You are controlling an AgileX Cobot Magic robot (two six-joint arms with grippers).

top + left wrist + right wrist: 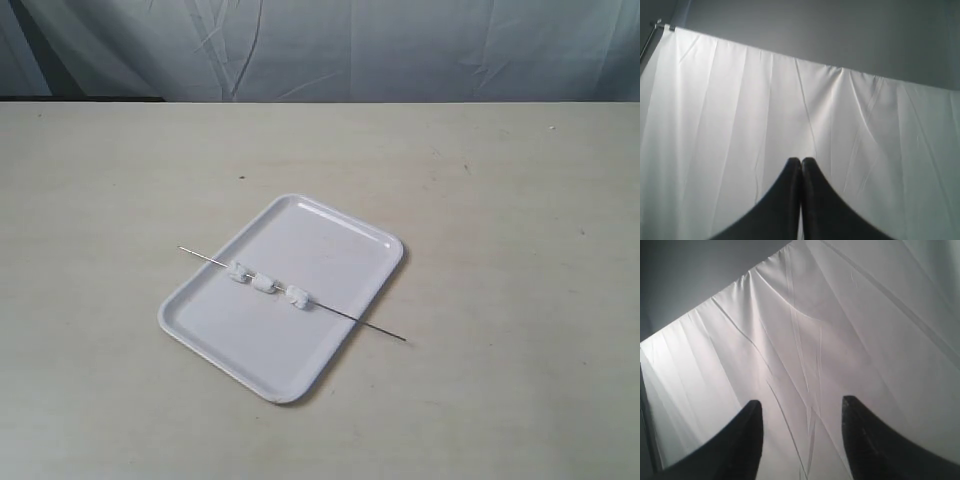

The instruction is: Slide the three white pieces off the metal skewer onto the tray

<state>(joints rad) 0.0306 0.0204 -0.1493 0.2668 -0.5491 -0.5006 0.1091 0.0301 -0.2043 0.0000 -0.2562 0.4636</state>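
The white tray (330, 240) lies at an angle in the middle of the table. Across its middle rests the thin metal skewer (355, 320), both ends reaching past the rim. Threaded on it are the three white pieces: one (239, 271), a second (265, 283) and a third (297, 296), close together over the tray. Neither arm shows in the exterior view. My left gripper (801, 161) is shut with nothing between its dark fingers and faces a white curtain. My right gripper (801, 407) is open and empty, also facing the curtain.
The pale table (520, 200) spreads around the tray on all sides. A creased white curtain (400, 50) hangs behind its far edge. A curtain rod end (660, 25) shows in the left wrist view.
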